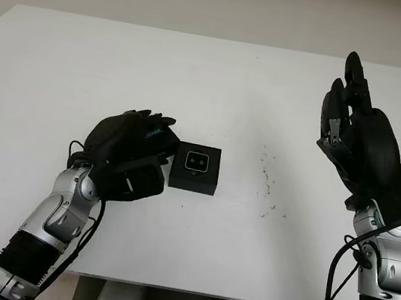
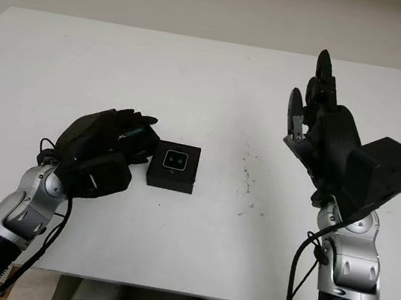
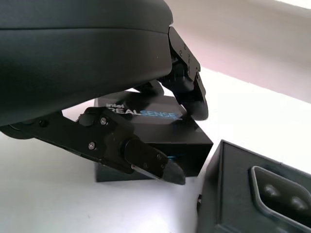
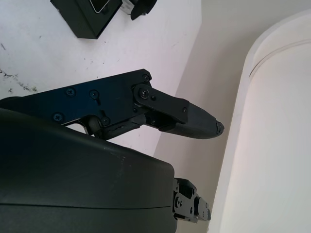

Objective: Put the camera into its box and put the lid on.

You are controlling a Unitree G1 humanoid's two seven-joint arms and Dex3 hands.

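Observation:
The black box [image 1: 193,181] sits open at the table's middle, and the camera [image 1: 196,162] lies inside it, its two lenses facing up. Just left of the box, my left hand [image 1: 148,146] is curled over the black lid [image 3: 146,114], which is printed "REALSENSE". In the left wrist view the thumb [image 3: 146,160] presses the lid's near side and the fingers [image 3: 189,92] hook over its far edge, with the box [image 3: 233,184] right beside it. The lid looks low on the table. My right hand [image 1: 347,104] is held up above the table's right side, open and holding nothing.
The white table [image 1: 210,83] has a patch of dark specks [image 1: 267,183] right of the box. Its far edge meets a pale wall. The table's front edge runs beneath both forearms.

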